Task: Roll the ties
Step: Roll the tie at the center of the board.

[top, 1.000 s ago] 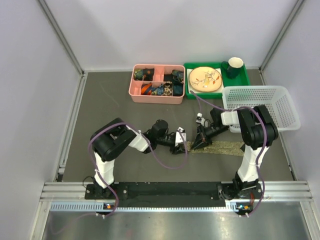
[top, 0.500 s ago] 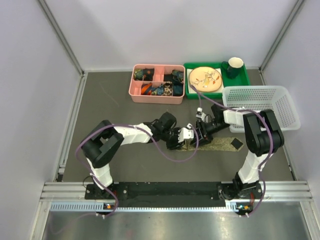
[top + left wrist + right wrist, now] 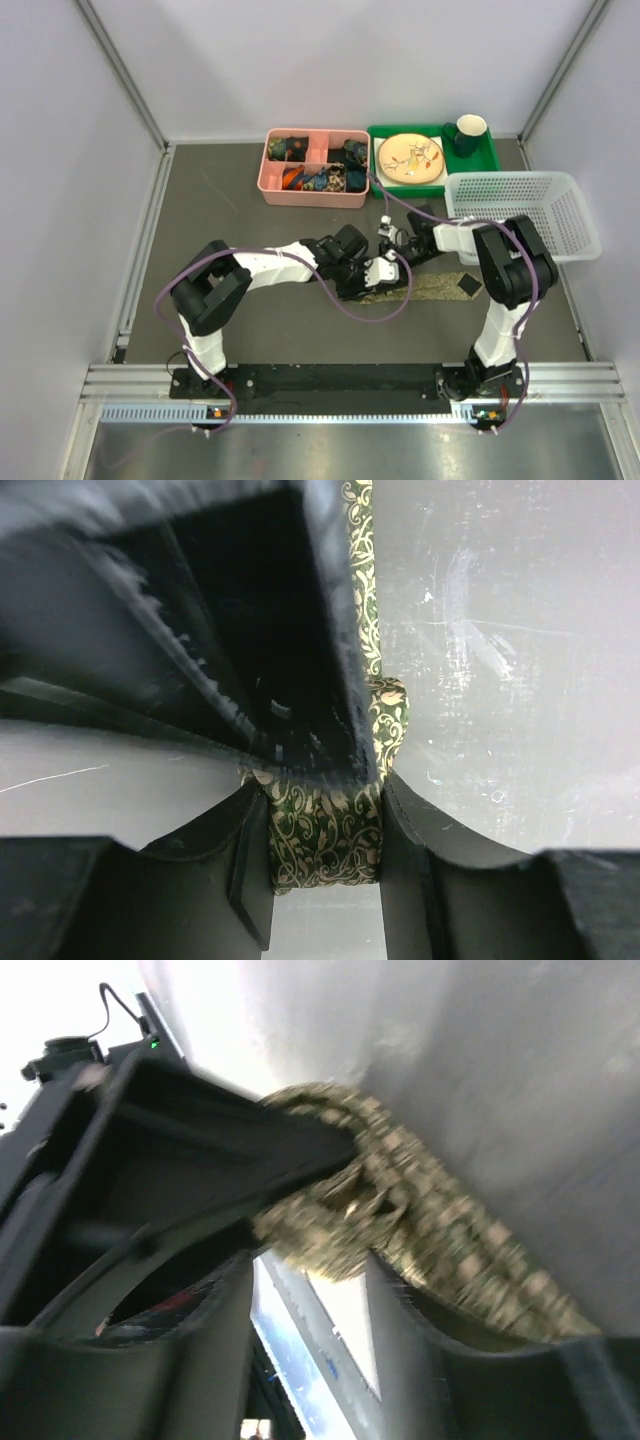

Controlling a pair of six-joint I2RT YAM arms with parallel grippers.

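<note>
The tie (image 3: 435, 288) lies flat on the grey table, dark green with a cream vine pattern, and its left end is rolled up. My left gripper (image 3: 372, 275) reaches in from the left. In the left wrist view its fingers (image 3: 250, 865) press on both sides of the rolled part of the tie (image 3: 325, 830). My right gripper (image 3: 392, 245) comes in from the right and meets the same roll. In the blurred right wrist view the tie's roll (image 3: 330, 1225) sits at my right gripper (image 3: 315, 1290), which is closing on it. The two grippers touch each other at the roll.
A white mesh basket (image 3: 522, 212) stands right behind the right arm. A pink divided box (image 3: 313, 165) with small items and a green tray (image 3: 490, 160) with a plate (image 3: 410, 157) and a green mug (image 3: 468, 133) stand at the back.
The left arm is still at the tie's roll. The right gripper has moved left and back. The tie's flat part is shorter and its dark far end now shows.
</note>
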